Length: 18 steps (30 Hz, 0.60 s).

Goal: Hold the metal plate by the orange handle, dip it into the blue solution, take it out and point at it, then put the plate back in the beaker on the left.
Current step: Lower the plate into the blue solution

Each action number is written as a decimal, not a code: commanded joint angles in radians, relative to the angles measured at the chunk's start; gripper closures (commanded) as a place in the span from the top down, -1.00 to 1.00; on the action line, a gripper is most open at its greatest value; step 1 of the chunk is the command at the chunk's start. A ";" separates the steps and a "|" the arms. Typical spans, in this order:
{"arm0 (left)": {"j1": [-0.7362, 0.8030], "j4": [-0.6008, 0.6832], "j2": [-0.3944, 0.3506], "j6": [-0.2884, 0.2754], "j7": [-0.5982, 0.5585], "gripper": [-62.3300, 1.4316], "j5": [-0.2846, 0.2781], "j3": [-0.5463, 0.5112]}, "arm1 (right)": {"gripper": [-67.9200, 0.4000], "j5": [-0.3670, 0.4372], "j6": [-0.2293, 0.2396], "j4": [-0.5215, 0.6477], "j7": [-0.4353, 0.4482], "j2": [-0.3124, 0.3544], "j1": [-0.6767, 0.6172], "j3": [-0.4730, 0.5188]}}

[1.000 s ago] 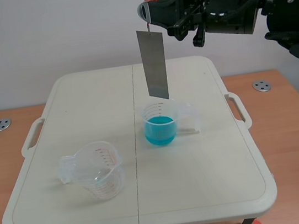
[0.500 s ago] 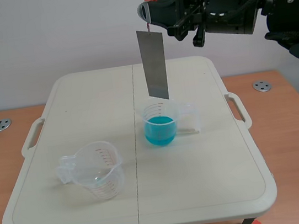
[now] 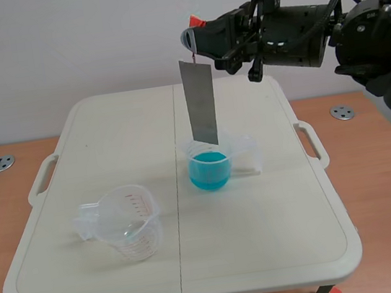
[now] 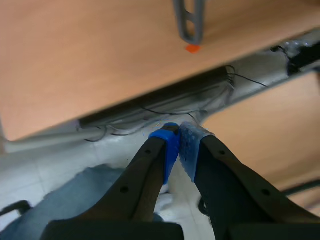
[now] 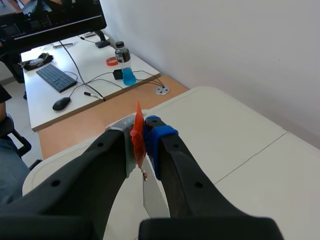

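Your right gripper [image 5: 140, 134] is clamped tight on the orange handle [image 5: 138, 135], which is pinched thin between its two pads. The metal plate [image 3: 200, 102] hangs from it above the table [image 3: 263, 210], its lower edge at the rim of the beaker of blue solution [image 3: 209, 165]. Your left gripper [image 4: 176, 145] is closed with nothing between its fingers, and the empty beaker [image 3: 124, 222] stands well apart from the plate, on the table's left side.

The plate [image 3: 200, 102] hangs above the right beaker [image 3: 209, 165], left beaker [image 3: 127, 227] nearer.
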 commanded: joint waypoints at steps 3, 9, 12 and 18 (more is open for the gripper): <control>0.002 0.005 0.017 -0.031 0.026 -0.87 0.021 0.074 | -0.95 -0.010 0.008 -0.021 0.029 -0.021 0.024 -0.002; -0.001 0.000 0.032 -0.033 0.050 -0.87 0.029 0.200 | -0.95 -0.052 0.011 -0.078 0.064 -0.045 0.024 -0.006; 0.000 0.000 0.032 -0.033 0.051 -0.87 0.043 0.259 | -0.95 -0.074 0.011 -0.111 0.080 -0.058 0.024 -0.006; -0.001 0.000 0.032 -0.033 0.071 -0.87 0.047 0.327 | -0.95 -0.128 0.022 -0.171 0.115 -0.085 0.024 -0.011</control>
